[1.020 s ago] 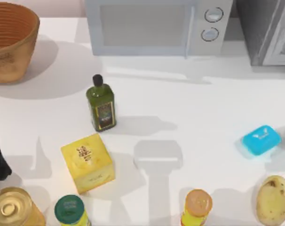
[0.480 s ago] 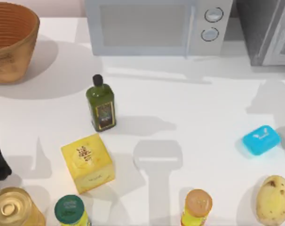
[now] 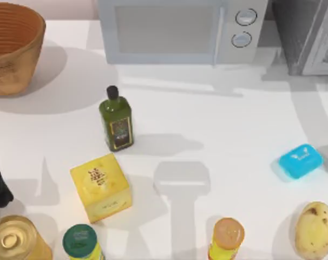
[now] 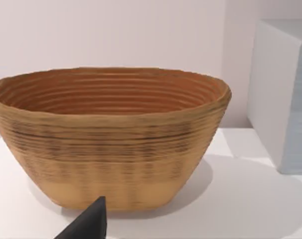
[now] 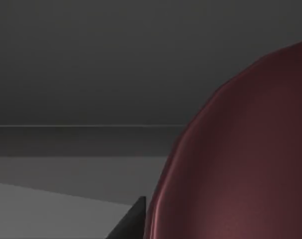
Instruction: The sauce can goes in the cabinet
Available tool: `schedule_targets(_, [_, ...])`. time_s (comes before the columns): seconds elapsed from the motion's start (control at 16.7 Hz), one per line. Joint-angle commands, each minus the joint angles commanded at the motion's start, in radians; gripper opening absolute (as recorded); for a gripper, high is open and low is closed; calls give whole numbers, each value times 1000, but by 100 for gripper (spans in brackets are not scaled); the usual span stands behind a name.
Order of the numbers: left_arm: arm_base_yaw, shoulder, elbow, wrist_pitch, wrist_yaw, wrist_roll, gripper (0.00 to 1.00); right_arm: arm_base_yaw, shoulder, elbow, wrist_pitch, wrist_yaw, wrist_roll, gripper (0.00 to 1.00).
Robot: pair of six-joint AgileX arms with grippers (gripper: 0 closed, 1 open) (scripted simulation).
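The sauce can (image 5: pixel 240 159) looms dark maroon right against the right wrist camera, with a dark finger tip at its edge, so I judge that the right gripper is clamped on it and carrying it. Beyond it that view shows dark grey panels with a thin horizontal seam, which I take for the cabinet (image 3: pixel 307 35), the unit standing at about 1 o'clock in the top view, just right of the microwave (image 3: pixel 180 30). The pick-up therefore looks done and the carry well along; what is left is getting the can inside, setting it down and letting go, and I cannot tell whether the can is already past the door line. The left arm sits parked at the surface's left edge, around 8 o'clock; its wrist view faces the woven basket (image 4: pixel 111 134), and whether its fingers are apart or together cannot be told. Against the earlier top frames, the broad shadow on the right of the surface (image 3: pixel 234 135) has crept from near the blue soap bar (image 3: pixel 300 161) up towards the cabinet's foot, which suggests travel in that direction. The olive-oil bottle (image 3: pixel 116 120), yellow box (image 3: pixel 101 187) and potato (image 3: pixel 314 230) lie unchanged.
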Motion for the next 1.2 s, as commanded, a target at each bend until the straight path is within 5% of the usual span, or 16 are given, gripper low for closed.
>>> schedule_targets(0.72, [0,0,0,0,0,0,100,11,152,196,-32,-1,2,0])
schedule_targets(1.2, [0,0,0,0,0,0,100,-55,562,519,8,-33,1,0])
